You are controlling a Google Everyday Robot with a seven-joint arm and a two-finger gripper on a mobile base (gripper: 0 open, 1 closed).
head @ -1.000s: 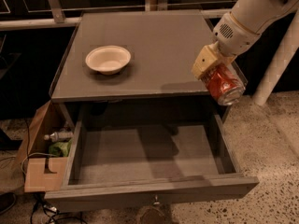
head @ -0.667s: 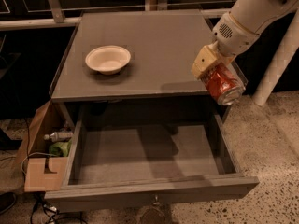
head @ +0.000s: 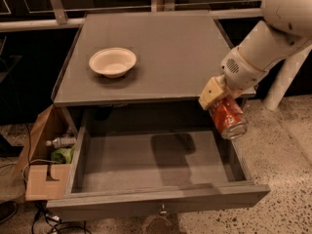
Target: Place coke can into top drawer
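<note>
The coke can is red-orange with a silver end and hangs tilted in my gripper, which is shut on it. They are above the right side wall of the top drawer, near its back right corner. The drawer is pulled out wide below the cabinet top; its flat grey bottom is bare and shows the arm's shadow. A small metal pull sits on its front. My white arm reaches in from the upper right.
A cream bowl stands on the grey cabinet top. A cardboard box with a bottle and a green item stands on the floor at the left of the cabinet. A white post stands at the right.
My gripper with the can has moved down and slightly left, from beside the cabinet top's right edge to above the drawer's right wall.
</note>
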